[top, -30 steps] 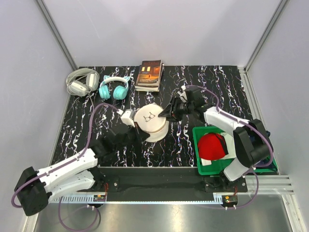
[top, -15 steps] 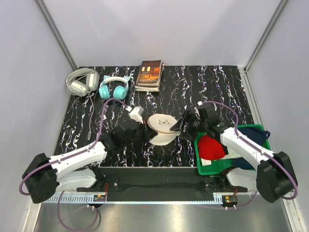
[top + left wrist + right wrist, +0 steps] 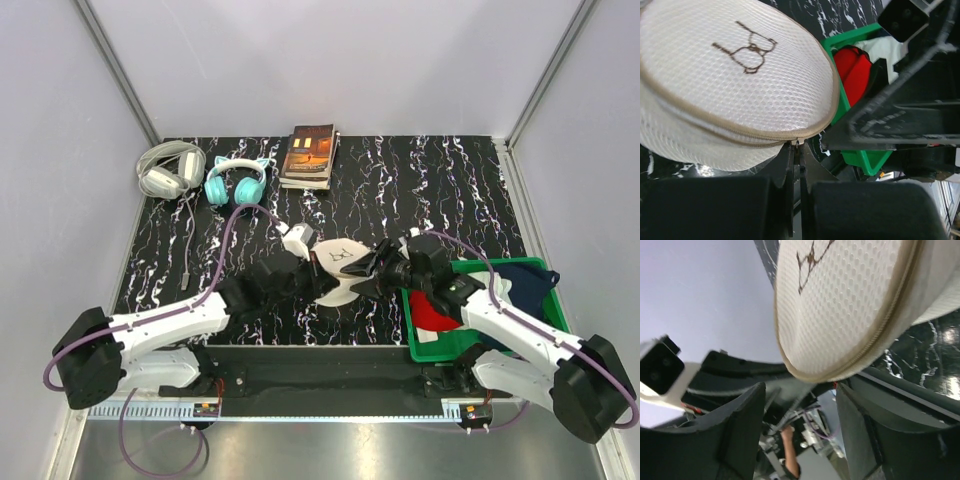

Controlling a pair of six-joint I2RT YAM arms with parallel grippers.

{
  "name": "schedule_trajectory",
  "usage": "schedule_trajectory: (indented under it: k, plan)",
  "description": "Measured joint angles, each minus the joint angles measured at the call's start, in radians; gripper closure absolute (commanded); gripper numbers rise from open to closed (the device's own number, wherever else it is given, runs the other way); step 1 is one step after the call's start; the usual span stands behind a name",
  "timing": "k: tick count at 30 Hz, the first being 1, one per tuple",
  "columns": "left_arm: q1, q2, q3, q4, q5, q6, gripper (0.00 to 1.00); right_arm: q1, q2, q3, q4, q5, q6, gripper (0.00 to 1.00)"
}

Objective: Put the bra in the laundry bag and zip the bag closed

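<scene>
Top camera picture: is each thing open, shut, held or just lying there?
laundry bag: tilted, the zip shut where it shows.
left gripper: jaws shut on the bag's zip pull.
right gripper: jaws open at the bag's rim.
book: closed, lying flat.
green bin: holds red cloth and dark blue cloth.
bra: not visible.

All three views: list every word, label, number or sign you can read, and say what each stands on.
Cover of the book: there is title lettering, but it is too small to read.
Flat face of the laundry bag: no words, only a dark line drawing of a bra.
Nothing else legible shows in any view.
</scene>
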Motion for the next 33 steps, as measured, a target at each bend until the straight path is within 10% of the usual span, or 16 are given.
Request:
schedule_trajectory:
  k: [5, 9, 12, 26, 33]
  plan:
    - [-0.039, 0.021, 0.024, 0.006, 0.0, 0.001, 1.0, 0.017, 0.056, -0.01, 0.098, 0.055, 0.123, 0.43]
    - [-0.046, 0.032, 0.026, 0.006, 0.0, 0.005, 1.0, 0.018, 0.113, -0.011, 0.138, 0.076, 0.161, 0.87]
    - [-0.047, 0.031, 0.027, -0.006, -0.015, 0.008, 1.0, 0.018, 0.131, -0.019, 0.156, 0.088, 0.168, 1.0]
    - [0.262, -0.268, -0.018, -0.273, -0.037, 0.097, 1.0, -0.119, 0.379, 0.158, 0.257, -0.259, -0.104, 1.0]
    - [0.23, -0.308, -0.029, -0.248, 0.019, 0.118, 1.0, -0.133, 0.618, 0.402, 0.151, -0.372, -0.288, 0.3]
